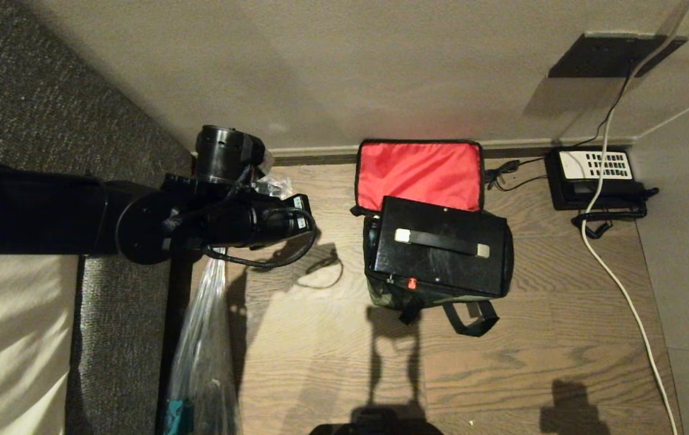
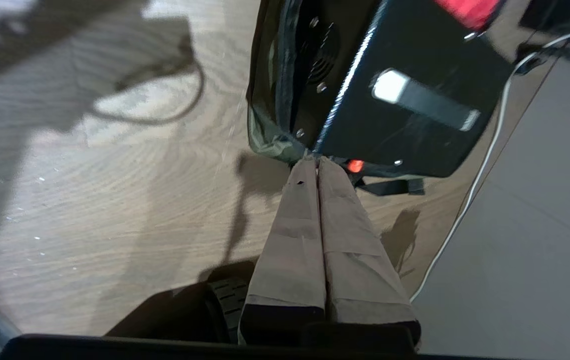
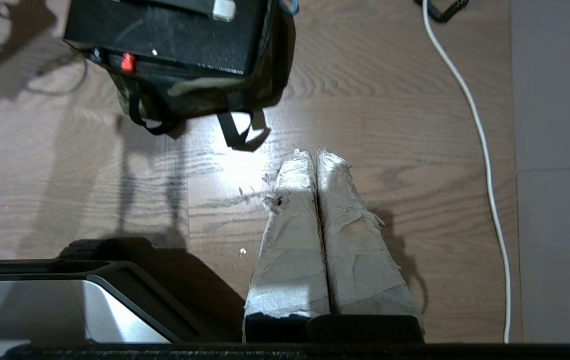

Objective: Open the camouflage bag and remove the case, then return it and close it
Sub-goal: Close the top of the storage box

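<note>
One container on the wood floor (image 1: 332, 362): camouflage bag (image 1: 435, 299), lid flipped back vs wall, red lining up. The case (image 1: 441, 244) sits in its mouth, top and handle (image 1: 441, 243) proud of the rim. Bag body mostly hidden under case; only lower edge & straps show. Left gripper (image 2: 317, 161) clenched, empty, beside bag. Right gripper (image 3: 314, 156) clenched, empty, over bare floor nr bag. Phone (image 1: 598, 178) in corner.

Black left arm (image 1: 139, 223), looped cable, tape-wrapped gripper fingers (image 2: 294, 235).
</note>
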`<state>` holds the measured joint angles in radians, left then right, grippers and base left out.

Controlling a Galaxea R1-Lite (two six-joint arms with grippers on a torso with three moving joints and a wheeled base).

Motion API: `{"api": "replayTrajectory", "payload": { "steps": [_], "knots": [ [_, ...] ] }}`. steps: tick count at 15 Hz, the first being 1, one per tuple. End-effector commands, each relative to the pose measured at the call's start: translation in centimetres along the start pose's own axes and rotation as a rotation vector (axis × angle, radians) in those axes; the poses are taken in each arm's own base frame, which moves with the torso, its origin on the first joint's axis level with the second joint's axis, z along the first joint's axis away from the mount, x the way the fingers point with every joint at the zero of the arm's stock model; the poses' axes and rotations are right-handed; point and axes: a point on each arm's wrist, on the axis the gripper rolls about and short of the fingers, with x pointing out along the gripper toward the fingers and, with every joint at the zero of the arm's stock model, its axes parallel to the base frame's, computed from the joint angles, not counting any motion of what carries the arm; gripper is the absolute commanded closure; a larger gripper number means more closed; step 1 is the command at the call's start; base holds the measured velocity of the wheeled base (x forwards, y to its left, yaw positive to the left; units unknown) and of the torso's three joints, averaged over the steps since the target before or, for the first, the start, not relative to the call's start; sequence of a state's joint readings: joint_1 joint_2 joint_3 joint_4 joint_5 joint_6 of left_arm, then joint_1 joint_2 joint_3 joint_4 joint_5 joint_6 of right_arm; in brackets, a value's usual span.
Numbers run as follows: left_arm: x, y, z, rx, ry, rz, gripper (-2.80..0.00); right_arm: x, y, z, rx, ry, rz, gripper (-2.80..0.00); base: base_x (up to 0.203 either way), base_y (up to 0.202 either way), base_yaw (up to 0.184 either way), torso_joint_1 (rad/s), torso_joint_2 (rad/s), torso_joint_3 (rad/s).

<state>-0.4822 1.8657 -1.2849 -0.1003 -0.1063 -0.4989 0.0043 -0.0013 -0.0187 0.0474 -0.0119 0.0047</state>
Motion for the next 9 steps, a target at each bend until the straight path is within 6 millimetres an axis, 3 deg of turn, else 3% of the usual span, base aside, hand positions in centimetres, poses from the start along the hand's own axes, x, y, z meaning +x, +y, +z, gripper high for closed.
{"api": "replayTrajectory", "payload": {
  "steps": [1,9],
  "knots": [
    [0.4,-0.2,-0.3,0.002,0.01,-0.004,0.0,-0.2,0.0,-0.1,0.0,-0.023,0.0,0.0,0.0,0.0,0.0,-0.002,0.0,-0.193],
    [2.7,-1.6,-0.9,0.022,0.035,-0.034,0.0,-0.2,0.0,0.0,0.0,-0.023,0.0,0.0,0.0,0.0,0.0,0.001,0.0,-0.196]
  ]
}}
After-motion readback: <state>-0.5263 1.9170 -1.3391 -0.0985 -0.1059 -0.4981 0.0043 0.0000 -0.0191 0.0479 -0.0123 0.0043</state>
